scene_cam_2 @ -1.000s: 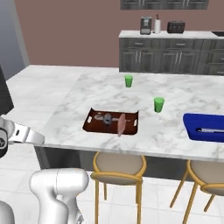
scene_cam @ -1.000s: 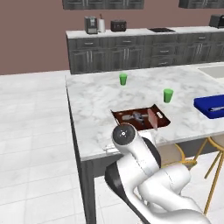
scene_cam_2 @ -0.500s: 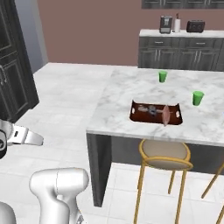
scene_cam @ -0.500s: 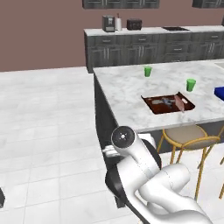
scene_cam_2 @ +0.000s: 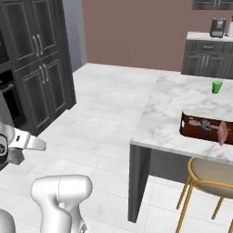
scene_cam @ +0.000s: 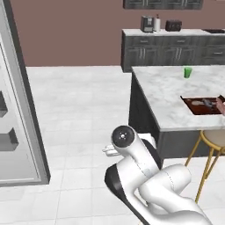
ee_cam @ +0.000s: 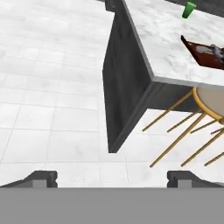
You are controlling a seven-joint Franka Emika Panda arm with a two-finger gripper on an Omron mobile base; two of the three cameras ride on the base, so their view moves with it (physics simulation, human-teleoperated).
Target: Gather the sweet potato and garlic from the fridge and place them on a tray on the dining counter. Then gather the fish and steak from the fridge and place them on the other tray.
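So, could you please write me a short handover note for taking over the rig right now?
Gripper: open and empty, held low over the floor beside the dining counter.
Brown tray: on the dining counter near its front edge, with the sweet potato and the garlic lying in it.
A green cup stands farther back on the counter.
Fridge: at the left of the left base view, with shelves showing.
Done: sweet potato and garlic are on the brown tray, the fish is on the blue one.
Left: fetch the steak from the fridge.
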